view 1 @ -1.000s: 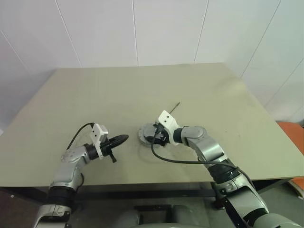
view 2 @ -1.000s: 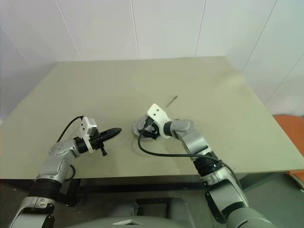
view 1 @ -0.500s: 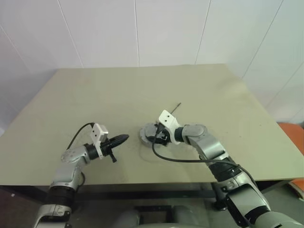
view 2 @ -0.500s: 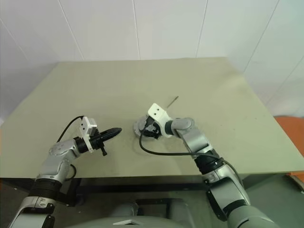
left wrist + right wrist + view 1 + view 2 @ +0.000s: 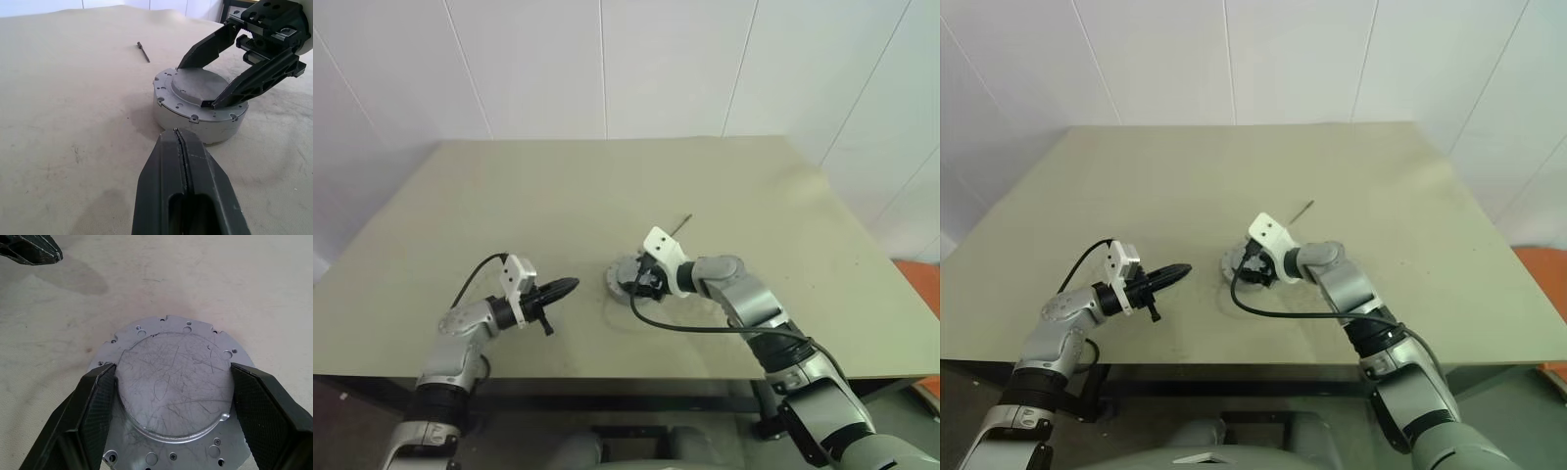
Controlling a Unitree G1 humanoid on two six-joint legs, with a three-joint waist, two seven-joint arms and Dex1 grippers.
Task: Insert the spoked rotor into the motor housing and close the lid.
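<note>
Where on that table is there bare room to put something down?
Bare: the table behind the left gripper, and the right side beyond the thin pin. Crowded: the middle front, where the right gripper straddles the lid of the motor housing.

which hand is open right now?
The right hand: its fingers straddle the raised centre of the lid on the motor housing. The left hand is shut, empty.
</note>
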